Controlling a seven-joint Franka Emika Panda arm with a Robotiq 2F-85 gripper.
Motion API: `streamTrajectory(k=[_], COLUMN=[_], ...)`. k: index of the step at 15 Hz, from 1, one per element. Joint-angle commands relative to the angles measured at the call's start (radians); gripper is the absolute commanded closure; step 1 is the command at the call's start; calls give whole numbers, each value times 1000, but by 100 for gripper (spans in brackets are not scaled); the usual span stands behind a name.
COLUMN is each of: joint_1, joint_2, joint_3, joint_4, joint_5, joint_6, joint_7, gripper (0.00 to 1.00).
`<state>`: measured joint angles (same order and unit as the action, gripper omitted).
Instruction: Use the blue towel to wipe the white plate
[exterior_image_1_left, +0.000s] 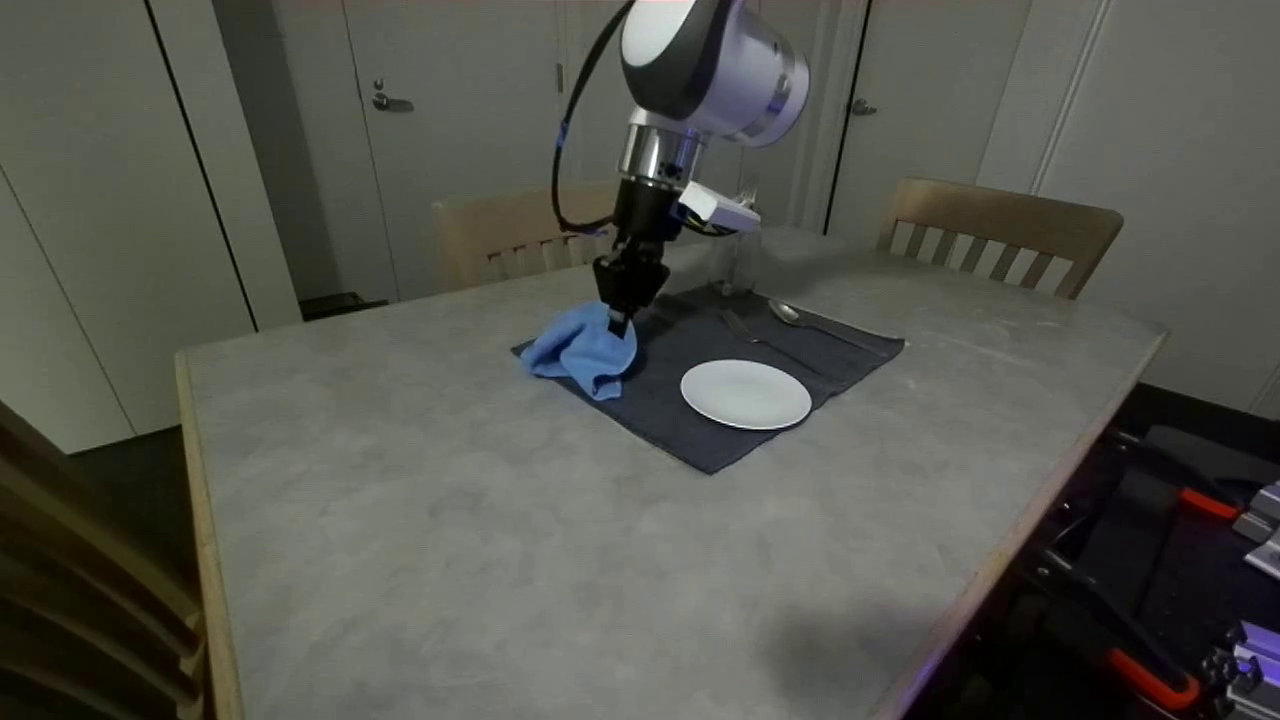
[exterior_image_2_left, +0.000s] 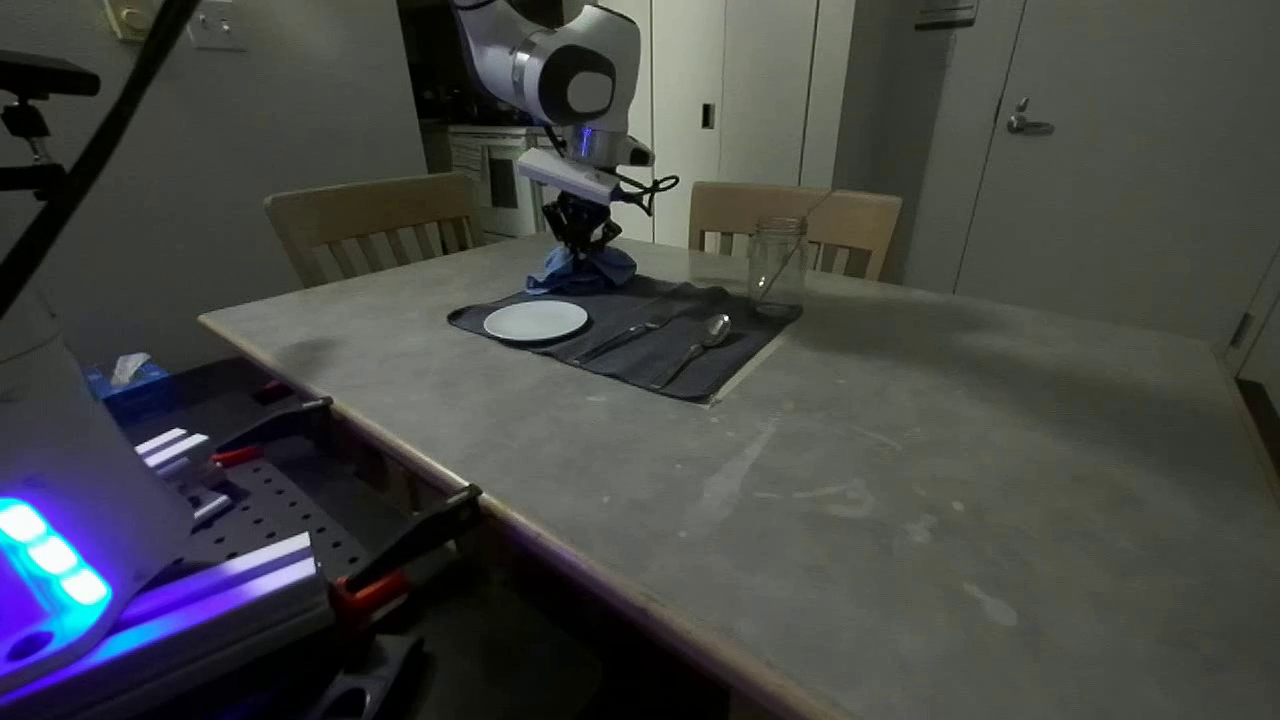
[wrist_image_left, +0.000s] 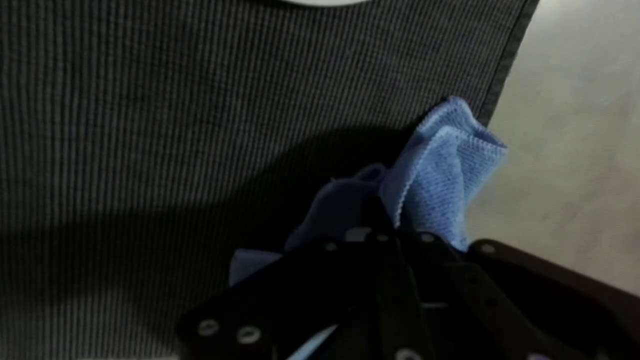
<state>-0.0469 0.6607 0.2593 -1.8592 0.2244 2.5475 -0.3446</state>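
Note:
A blue towel (exterior_image_1_left: 583, 350) lies bunched at the edge of the dark placemat in both exterior views (exterior_image_2_left: 580, 272). My gripper (exterior_image_1_left: 620, 322) points down into it. In the wrist view the fingers (wrist_image_left: 387, 215) are together with a fold of the towel (wrist_image_left: 435, 185) pinched between them; the very fingertips are dark and partly hidden. The towel rests low, at or just above the mat. The white plate (exterior_image_1_left: 746, 394) lies flat on the mat, apart from the towel; it also shows in an exterior view (exterior_image_2_left: 536, 321). Only its rim (wrist_image_left: 327, 1) shows in the wrist view.
The dark placemat (exterior_image_1_left: 680, 420) lies on a grey table (exterior_image_1_left: 450, 560). A fork (exterior_image_2_left: 625, 340) and a spoon (exterior_image_2_left: 700, 345) lie beside the plate. A glass jar (exterior_image_2_left: 777, 262) with a thin stick stands at the mat's corner. Wooden chairs (exterior_image_1_left: 1000, 225) stand around the table.

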Motion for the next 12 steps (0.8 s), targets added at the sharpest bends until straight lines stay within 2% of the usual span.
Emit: streamTrajectory(k=[1, 2, 3, 4, 12], joint_1=[-48, -51, -54, -60, 0], joint_2=[53, 66, 76, 73, -140], joint_3=[33, 35, 38, 46, 29], joint_4=[26, 34, 43, 37, -128], joint_5=[42, 47, 48, 49, -9], joint_6=[-49, -55, -62, -56, -116], joint_7=[-47, -49, -52, -66, -27], gripper=[99, 99, 92, 71, 15])
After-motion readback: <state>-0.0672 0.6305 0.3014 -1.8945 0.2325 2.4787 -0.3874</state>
